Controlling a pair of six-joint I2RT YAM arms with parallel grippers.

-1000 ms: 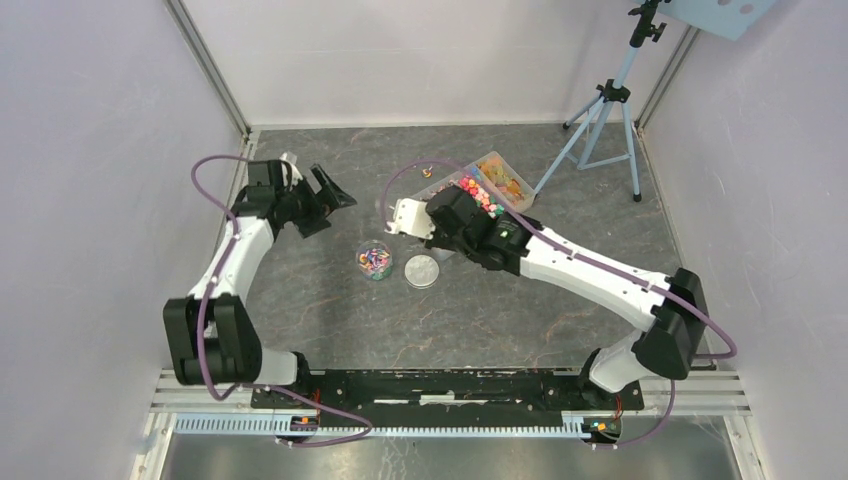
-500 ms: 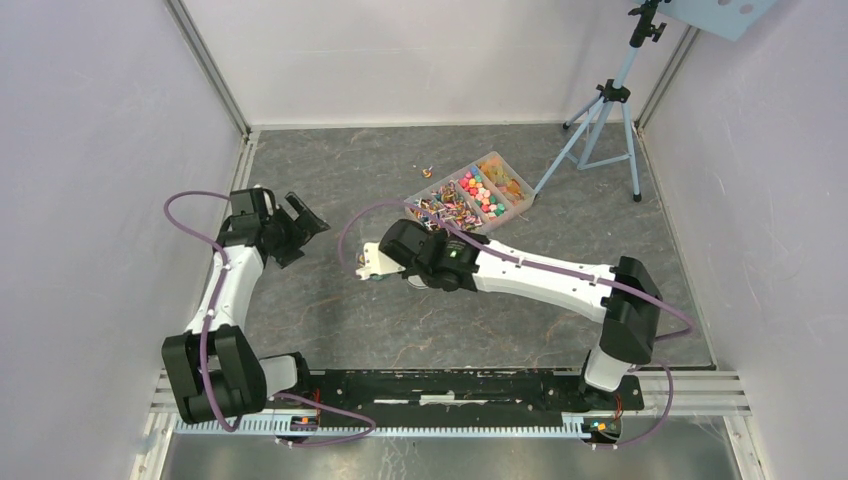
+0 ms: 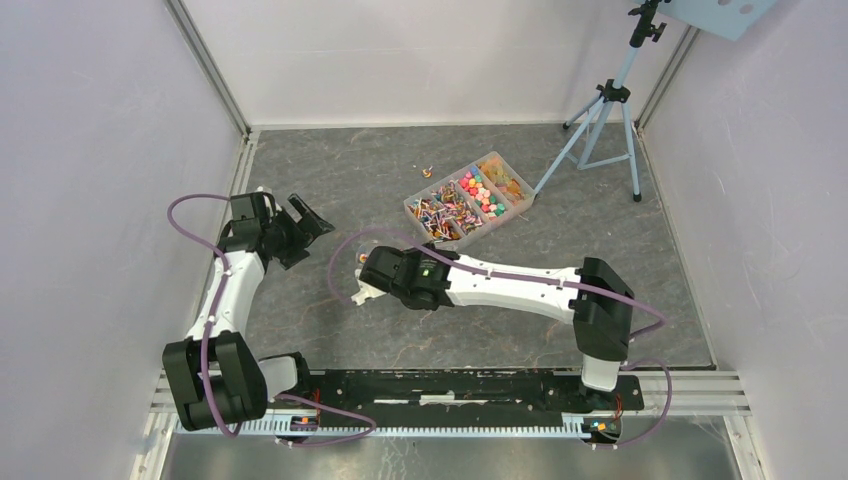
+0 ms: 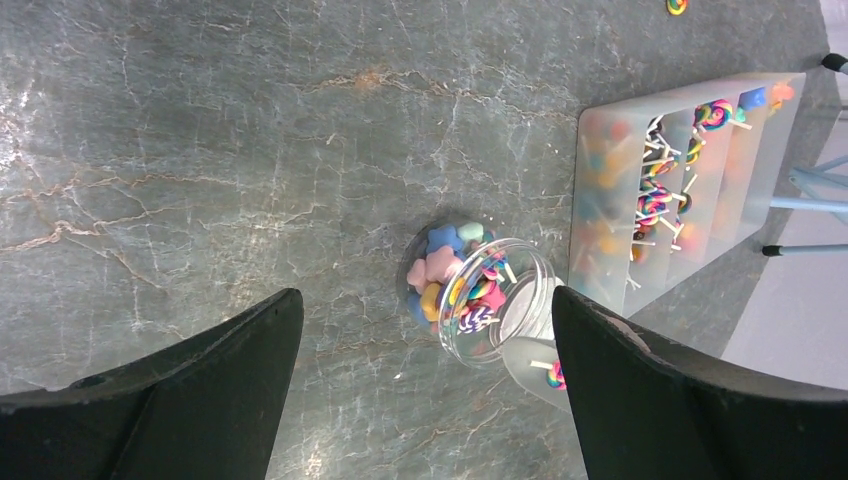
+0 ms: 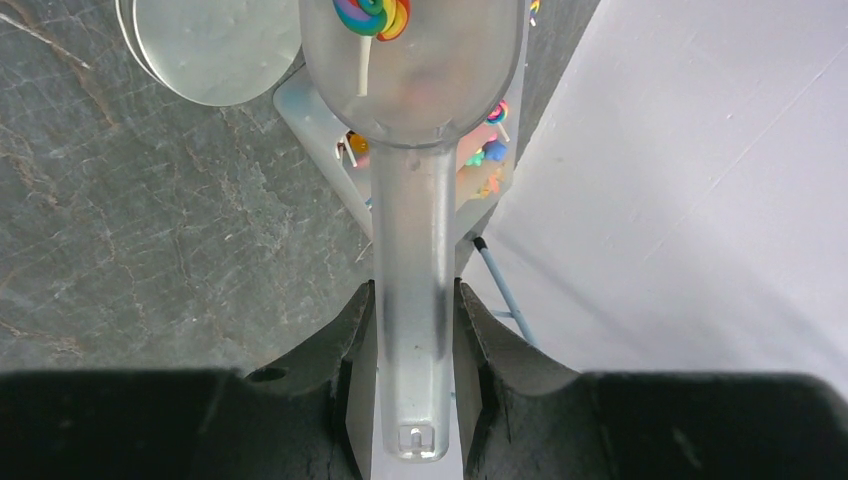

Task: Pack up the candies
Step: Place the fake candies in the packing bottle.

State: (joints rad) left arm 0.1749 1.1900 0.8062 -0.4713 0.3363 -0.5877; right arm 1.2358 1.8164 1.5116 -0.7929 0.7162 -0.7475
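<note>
scoop [image 5: 412, 200] at jar mouth: my right fingers [image 5: 358, 330] are clamped narrow on the frosted handle, one each side, bowl pointing straight away from the wrist. one swirl lollipop [image 5: 372, 15] lies in the bowl, stick trailing back toward the handle. from my left wrist cam, the bowl's lip sits at the rim of the open jar [image 4: 495, 310], touching or just clear, can't tell which. jar stands on the counter [image 4: 200, 150], part filled w/ candies [image 4: 445, 280]: stars and swirls, pink, blue, yellow. more fill the divided tray [image 4: 590, 170] beyond it, and a stray candy [image 4: 677, 6] lies on the counter past the tray. round lid [image 5: 215, 50] lies flat beside the bowl, off the jar.

what the next move turns on, as i judge it: the jar mouth lies just ahead of the scoop's tip, along the scoop's long axis, so tipping my right wrist fwd should slide the lollipop in. the stick looks long vs the mouth and could hang on the rim.

right arm is nearer by far: stretched low across the counter from its base, forearm abt level, wrist covering the jar in the overhead view. left arm is bent at the counter's left side, my left fingers [image 4: 230, 370] spread wide, holding nothing, aimed at the jar but well apart from it.
</note>
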